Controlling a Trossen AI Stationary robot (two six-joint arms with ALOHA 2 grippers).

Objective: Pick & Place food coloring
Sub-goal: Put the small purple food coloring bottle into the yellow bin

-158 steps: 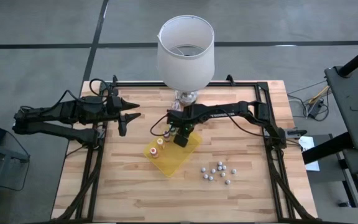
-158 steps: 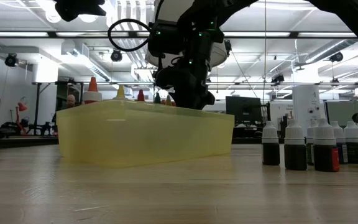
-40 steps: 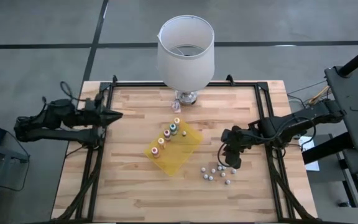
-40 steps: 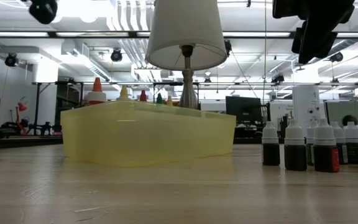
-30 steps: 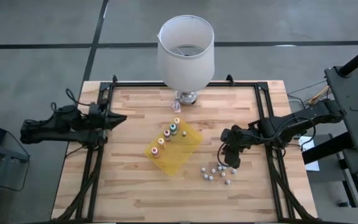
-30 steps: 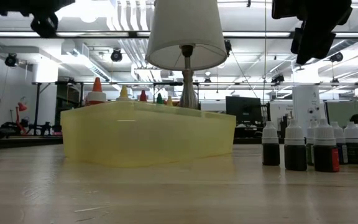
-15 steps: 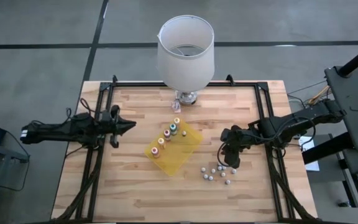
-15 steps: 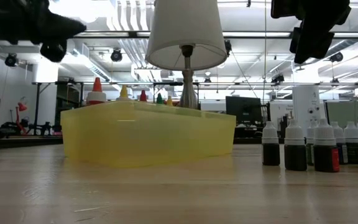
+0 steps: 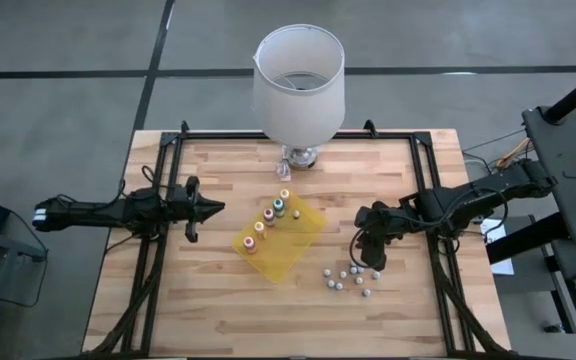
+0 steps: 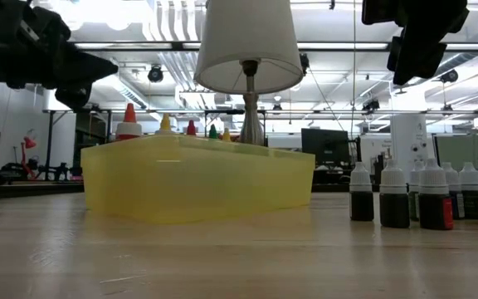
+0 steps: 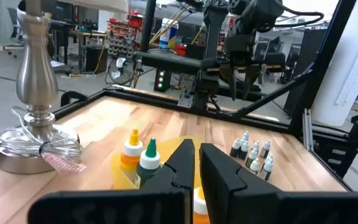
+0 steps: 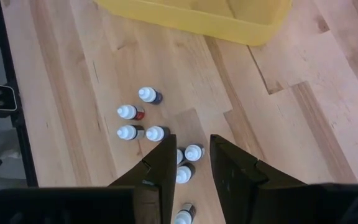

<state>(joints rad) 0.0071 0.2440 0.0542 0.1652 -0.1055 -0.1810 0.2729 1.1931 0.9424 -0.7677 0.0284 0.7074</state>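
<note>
From the low view I see only the cap tips of the bottles (image 10: 125,123) above the tray (image 10: 196,178) wall; their bodies are hidden. From above, the white-capped vials (image 9: 351,274) right of the table's middle are too small to tell colours apart. My left wrist view hides the lower tray bottles behind its fingers (image 11: 225,177), and the lamp (image 11: 35,93) is cut off by the picture's edge.

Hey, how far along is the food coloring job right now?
Done: one small white-capped bottle is in the yellow tray, beside the five larger coloured-cap ones. In hand: nothing; the right gripper hovers over the white-capped bottles, jaws apart and empty, and the left gripper, shut, points at the tray. Left: that white-capped cluster on the table.
</note>
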